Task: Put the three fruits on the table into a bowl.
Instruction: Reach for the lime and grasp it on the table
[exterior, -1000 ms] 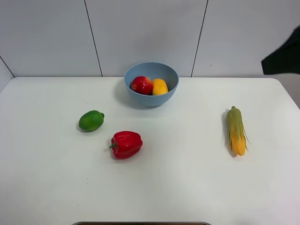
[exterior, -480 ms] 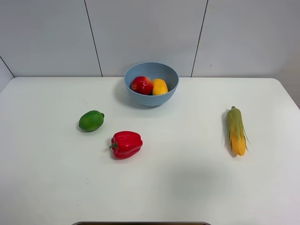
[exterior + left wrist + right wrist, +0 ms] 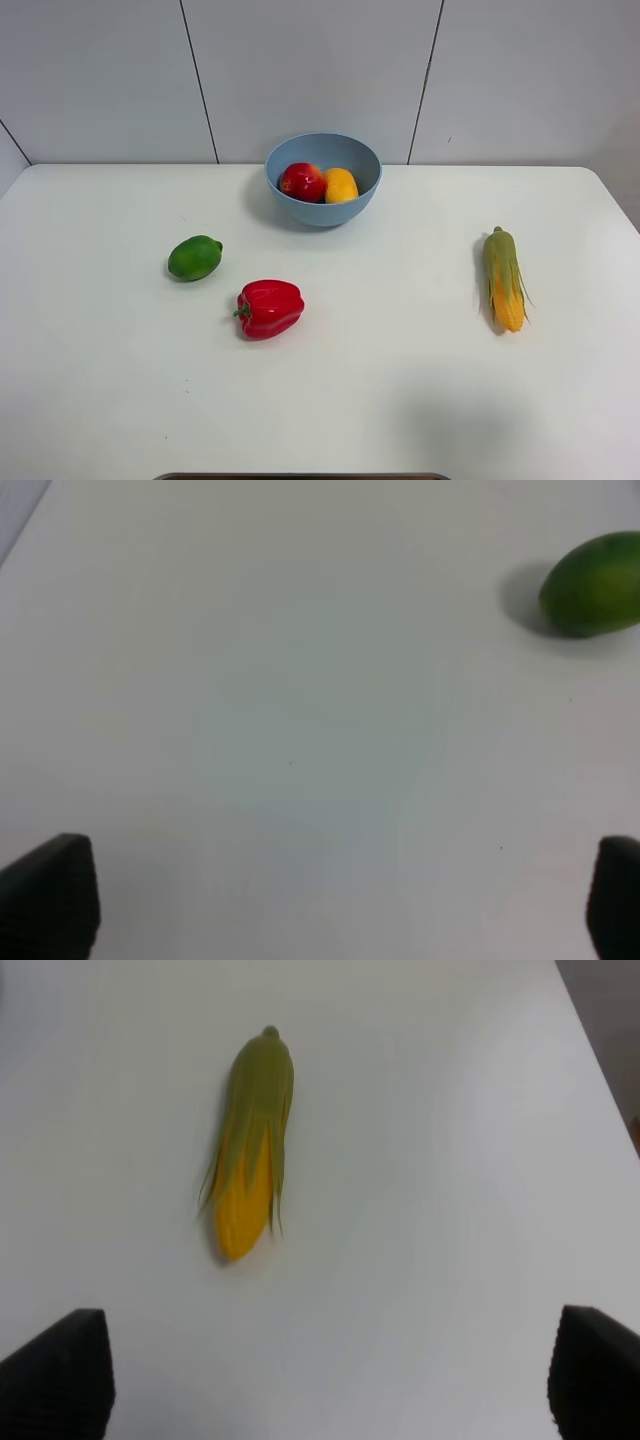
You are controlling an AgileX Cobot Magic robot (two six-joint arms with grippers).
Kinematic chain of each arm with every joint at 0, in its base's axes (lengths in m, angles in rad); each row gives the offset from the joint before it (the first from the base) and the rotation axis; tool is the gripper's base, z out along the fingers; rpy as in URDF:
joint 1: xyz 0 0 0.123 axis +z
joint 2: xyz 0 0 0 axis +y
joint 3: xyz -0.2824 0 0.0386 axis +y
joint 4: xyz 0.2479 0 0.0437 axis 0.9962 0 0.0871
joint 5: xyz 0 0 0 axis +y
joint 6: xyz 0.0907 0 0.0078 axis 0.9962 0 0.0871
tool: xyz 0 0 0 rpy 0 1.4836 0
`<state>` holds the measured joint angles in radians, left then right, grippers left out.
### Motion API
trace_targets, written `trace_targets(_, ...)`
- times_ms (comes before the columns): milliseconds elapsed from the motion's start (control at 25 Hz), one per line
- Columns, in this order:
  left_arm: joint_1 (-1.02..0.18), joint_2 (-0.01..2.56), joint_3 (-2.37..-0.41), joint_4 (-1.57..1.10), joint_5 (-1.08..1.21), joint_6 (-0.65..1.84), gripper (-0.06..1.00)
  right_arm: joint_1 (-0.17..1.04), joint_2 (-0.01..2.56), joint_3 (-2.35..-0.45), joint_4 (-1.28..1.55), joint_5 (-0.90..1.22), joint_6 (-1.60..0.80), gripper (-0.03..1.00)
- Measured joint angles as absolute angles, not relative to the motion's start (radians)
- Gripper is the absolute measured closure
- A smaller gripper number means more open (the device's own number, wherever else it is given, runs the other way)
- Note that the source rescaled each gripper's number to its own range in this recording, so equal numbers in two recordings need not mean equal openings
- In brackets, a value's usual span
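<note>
**Left fingers** [image 3: 45,895]: spread wide, nothing held between them. Bare bench [image 3: 300,730] is seen below; the green lime-like fruit [image 3: 592,585] lies further out, well apart from the tips.

**Right fingers** [image 3: 55,1370]: spread, nothing held. The corn cob [image 3: 252,1140] lies ahead of them on the bench, untouched.

**Bowl** [image 3: 322,215]: light blue, set at the far middle of the bench. The red apple [image 3: 303,181] and the yellow-orange mango [image 3: 341,185] are contained in it, side by side and touching.

**Red bell pepper** [image 3: 269,308]: placed near the lime-like fruit, on its near side and a little to the right. It is not counted among the fruits.

**Change noted:** a dark arm seen a second ago at the upper right edge of the high view is no longer in that view; no arm is shown there now.

**Task status, as judged:** two of three fruits are delivered. The green fruit is left, and it is best reached by the left fingers.
</note>
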<state>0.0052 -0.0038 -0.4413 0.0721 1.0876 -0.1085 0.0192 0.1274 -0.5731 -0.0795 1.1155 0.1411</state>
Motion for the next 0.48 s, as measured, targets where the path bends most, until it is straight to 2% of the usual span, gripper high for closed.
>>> trace_targets(480, 0.005, -0.004, -0.441, 0.072, 1.088, -0.108, -0.05, 0.018, -0.003, -0.57, -0.08, 1.099, 0.141, 0.33)
